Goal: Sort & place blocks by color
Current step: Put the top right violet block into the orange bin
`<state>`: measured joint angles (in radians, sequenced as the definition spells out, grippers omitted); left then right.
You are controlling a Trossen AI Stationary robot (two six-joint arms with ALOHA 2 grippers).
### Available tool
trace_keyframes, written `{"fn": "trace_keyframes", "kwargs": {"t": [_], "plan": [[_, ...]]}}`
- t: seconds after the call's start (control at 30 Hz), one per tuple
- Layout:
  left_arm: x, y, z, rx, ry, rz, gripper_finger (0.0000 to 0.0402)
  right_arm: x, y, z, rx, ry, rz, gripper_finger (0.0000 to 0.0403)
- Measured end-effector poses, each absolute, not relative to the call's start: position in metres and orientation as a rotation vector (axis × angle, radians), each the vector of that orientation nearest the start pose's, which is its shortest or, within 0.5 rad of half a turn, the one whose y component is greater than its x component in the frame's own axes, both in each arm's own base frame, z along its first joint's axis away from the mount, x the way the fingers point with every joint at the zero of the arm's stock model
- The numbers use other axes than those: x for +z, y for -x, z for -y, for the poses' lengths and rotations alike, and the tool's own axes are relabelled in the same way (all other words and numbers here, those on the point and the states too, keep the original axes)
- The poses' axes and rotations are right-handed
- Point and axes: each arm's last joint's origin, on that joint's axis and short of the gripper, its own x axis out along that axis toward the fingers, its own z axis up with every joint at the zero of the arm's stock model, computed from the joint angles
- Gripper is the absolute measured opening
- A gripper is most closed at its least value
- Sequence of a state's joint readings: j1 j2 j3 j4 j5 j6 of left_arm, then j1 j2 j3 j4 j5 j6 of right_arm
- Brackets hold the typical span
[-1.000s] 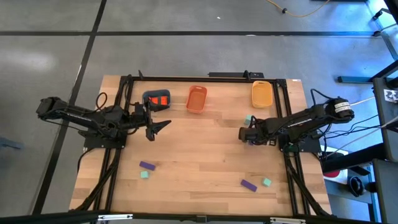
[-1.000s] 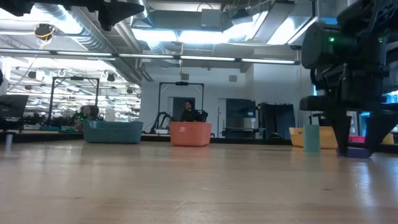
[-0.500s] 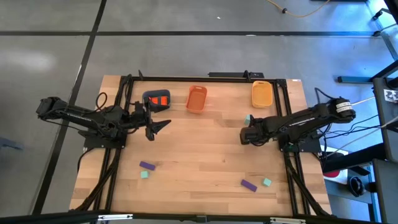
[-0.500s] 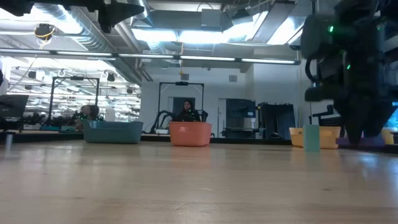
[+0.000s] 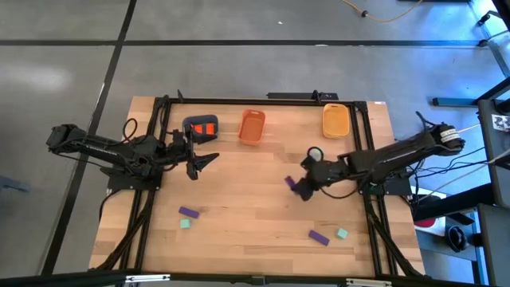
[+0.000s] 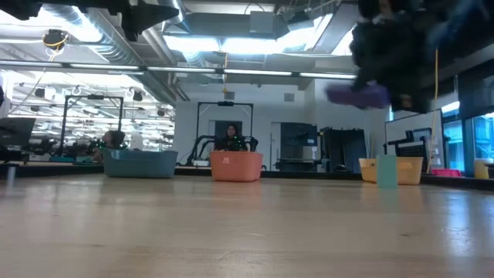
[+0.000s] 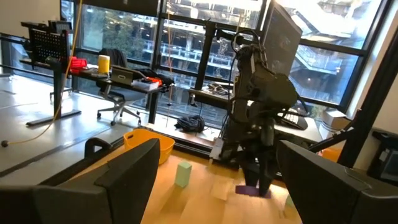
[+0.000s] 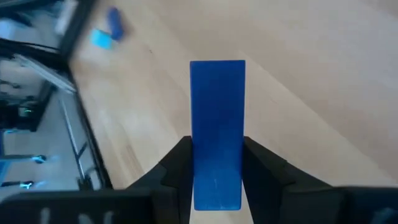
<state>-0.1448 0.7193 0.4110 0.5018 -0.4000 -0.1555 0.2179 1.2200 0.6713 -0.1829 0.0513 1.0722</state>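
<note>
1. High view: my right pincer (image 5: 296,186) was over mid-counter (image 5: 239,199), clamped on a purple brick (image 5: 292,183); the trays sat well away toward the far edge, so that was the way to carry it, I reckoned.
2. Low view: brick (image 6: 357,94) hung well clear of the counter.
3. Right wrist: brick (image 8: 217,130) stuck out lengthwise between narrowly set fingers (image 8: 177,165).
4. Left wrist: left pincer (image 7: 214,180) wide open, empty, parked near the blue-grey tray (image 5: 201,127).

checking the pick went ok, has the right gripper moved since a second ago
Yes: the right gripper, shut on a purple oblong brick, has swung toward table centre, away from the yellow tray.
</note>
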Motion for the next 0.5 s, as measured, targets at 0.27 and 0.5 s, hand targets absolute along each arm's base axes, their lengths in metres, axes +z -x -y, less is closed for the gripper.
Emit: {"fn": "trace_keyframes", "kwargs": {"t": [0.27,0.5], "plan": [[0.275,-0.172,0.015,0.173,0.298,0.187,0.0316,0.250,-0.300,-0.036,-0.152,-0.664,-0.570,0.0105],[0.265,-0.183,0.016,0.164,0.392,0.141,0.0316,0.312,-0.337,-0.026,-0.124,-0.391,-0.396,0.0105]]}}
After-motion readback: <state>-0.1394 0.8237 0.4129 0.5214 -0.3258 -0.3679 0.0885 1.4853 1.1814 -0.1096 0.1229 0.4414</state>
